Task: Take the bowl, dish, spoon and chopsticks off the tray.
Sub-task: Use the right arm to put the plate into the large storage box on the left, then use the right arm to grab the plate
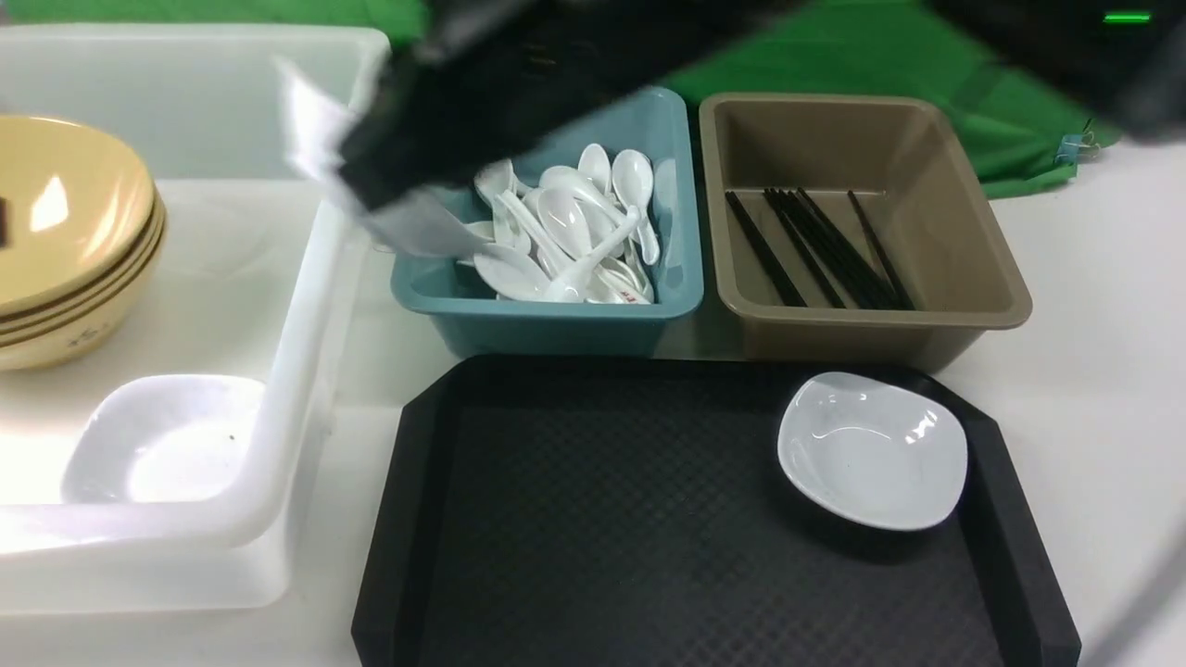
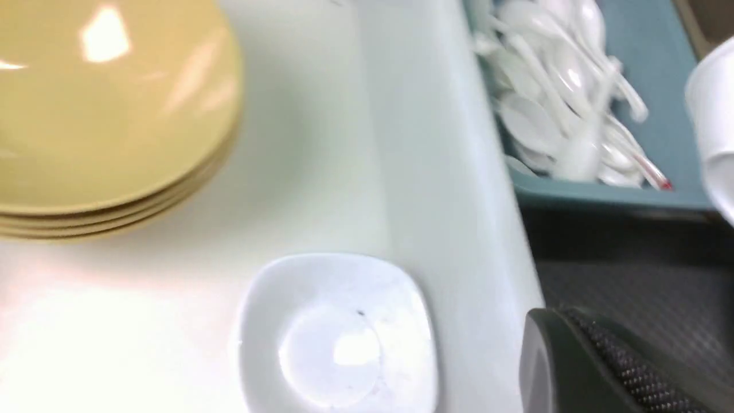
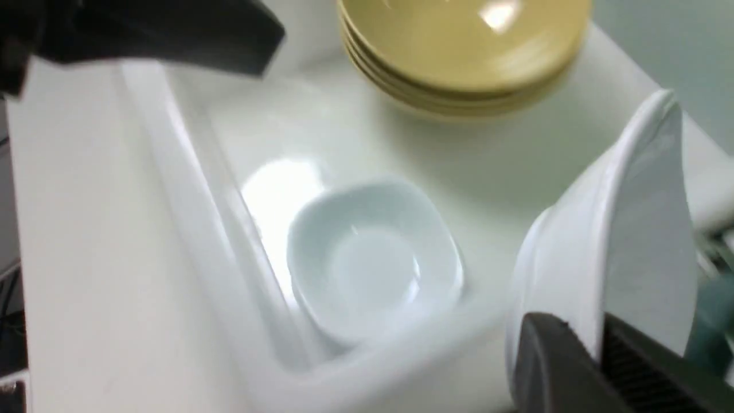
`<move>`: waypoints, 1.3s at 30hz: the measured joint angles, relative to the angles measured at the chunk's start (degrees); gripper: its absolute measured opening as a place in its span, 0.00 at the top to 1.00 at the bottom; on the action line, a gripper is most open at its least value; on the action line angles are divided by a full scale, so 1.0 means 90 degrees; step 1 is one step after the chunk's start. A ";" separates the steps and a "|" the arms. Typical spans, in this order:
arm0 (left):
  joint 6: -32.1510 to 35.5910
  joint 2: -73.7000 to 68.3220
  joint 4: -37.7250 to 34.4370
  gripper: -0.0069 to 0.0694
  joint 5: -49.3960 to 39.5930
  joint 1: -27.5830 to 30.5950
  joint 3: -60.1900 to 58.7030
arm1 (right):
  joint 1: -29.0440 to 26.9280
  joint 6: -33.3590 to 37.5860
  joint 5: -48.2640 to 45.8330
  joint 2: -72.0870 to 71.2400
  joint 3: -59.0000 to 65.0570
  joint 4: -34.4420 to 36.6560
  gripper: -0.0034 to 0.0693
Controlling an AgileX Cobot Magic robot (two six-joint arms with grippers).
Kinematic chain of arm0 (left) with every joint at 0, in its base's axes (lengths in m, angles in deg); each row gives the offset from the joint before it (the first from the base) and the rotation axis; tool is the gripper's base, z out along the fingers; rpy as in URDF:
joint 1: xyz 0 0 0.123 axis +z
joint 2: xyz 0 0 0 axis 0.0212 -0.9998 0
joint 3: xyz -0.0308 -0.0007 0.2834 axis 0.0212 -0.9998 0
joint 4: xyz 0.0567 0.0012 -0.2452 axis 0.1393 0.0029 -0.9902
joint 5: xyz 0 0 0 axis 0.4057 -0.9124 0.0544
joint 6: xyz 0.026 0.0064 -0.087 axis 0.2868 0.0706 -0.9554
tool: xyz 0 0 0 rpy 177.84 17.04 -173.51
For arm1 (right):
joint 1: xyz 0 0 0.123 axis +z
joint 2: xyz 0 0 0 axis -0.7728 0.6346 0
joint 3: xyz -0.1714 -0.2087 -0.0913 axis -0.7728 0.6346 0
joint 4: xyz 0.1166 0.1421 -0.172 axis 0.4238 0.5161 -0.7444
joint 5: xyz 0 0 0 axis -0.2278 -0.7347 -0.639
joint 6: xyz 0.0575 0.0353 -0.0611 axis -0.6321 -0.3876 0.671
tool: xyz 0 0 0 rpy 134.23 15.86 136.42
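The right gripper [image 3: 596, 353] is squeezing a white dish [image 3: 608, 229] by its edge and holds it tipped on its side, up in the air by the wall of the big white tub [image 1: 296, 306]. A second dish [image 1: 157, 445] and the yellow bowls [image 1: 65, 241] sit inside that tub, and a third dish [image 1: 871, 449] lies on the black tray [image 1: 593, 519]. The left gripper [image 2: 585, 367] shows just one dark finger, so nobody can tell if it is wide or closed.

Robot test room, set up like canteen clean-up spot. Green cloth [image 1: 852, 65] far behind black tray [image 1: 574, 519]. Just behind tray: blue tub [image 1: 547, 324] of spoons [image 1: 565, 232], brown tub [image 1: 964, 185] of chopsticks [image 1: 815, 250]. Left: white bin [image 1: 296, 324], stacked yellow bowls [image 1: 65, 241].
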 joint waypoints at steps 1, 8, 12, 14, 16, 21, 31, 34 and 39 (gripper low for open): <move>-0.0106 0.0016 0.0065 0.92 0.0000 0.0072 0.0000 | 0.0100 0.0039 -0.0036 0.0342 -0.0443 0.0022 0.91; -0.0753 0.0092 0.0557 0.91 -0.0138 0.0169 0.0000 | 0.0572 0.0081 -0.0130 0.2175 -0.2451 0.0084 0.91; -0.0933 0.0178 0.0730 0.91 -0.0164 0.0169 0.0000 | 0.0672 0.0143 -0.0047 0.2689 -0.2662 0.0089 0.91; -0.0968 0.0196 0.0746 0.91 -0.0194 0.0169 0.0000 | 0.0708 0.0241 0.0005 0.2921 -0.2682 0.0089 0.91; -0.0968 0.0196 0.0746 0.91 -0.0215 0.0169 0.0000 | 0.0721 0.0278 0.0014 0.3030 -0.2689 0.0082 0.91; -0.0968 0.0196 0.0752 0.91 -0.0259 0.0169 -0.0104 | 0.0792 0.0339 0.0056 0.3253 -0.2694 0.0043 0.75; -0.0968 0.0196 0.0820 0.91 -0.0244 0.0169 -0.0156 | 0.0810 -0.0412 -0.1073 0.2973 -0.2799 -0.0026 0.35; -0.0730 0.0196 0.0687 0.91 -0.0291 0.0169 -0.0156 | 0.0734 -0.0989 -0.1874 0.2579 -0.2984 -0.0909 0.51; 0.0002 0.0081 -0.0463 0.91 -0.0623 0.0104 -0.0156 | 0.0293 -0.1421 -0.2034 0.1645 -0.2642 -0.2146 0.89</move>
